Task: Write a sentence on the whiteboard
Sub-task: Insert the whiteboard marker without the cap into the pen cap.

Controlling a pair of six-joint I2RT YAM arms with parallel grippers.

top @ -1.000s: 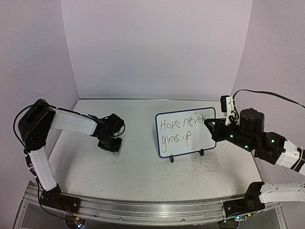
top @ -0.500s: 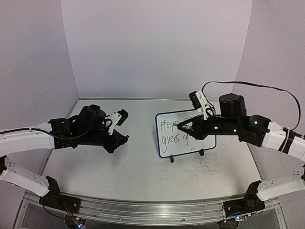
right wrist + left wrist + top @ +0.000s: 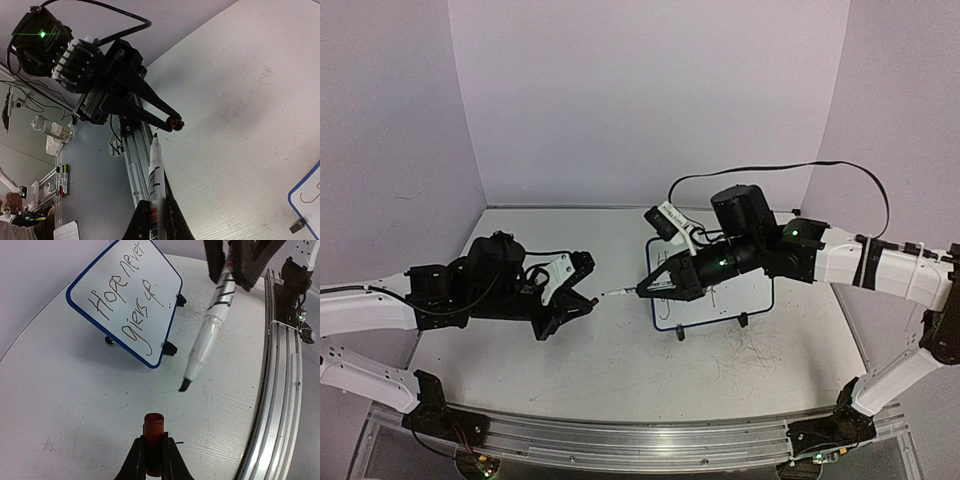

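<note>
Just left of the whiteboard (image 3: 161,325), above the table (image 3: 620,370), the two grippers face each other. The right gripper (image 3: 156,210), reaching across the whiteboard's front, is clamped on an uncapped marker (image 3: 212,322) whose dark nib points away from the board. The left gripper (image 3: 153,442) is pinched tight on a small red cap (image 3: 153,432), open end toward the nib, near it but apart. The whiteboard stands on the table, bearing the sentence (image 3: 125,302) "Hope never gives up." in two lines.
</note>
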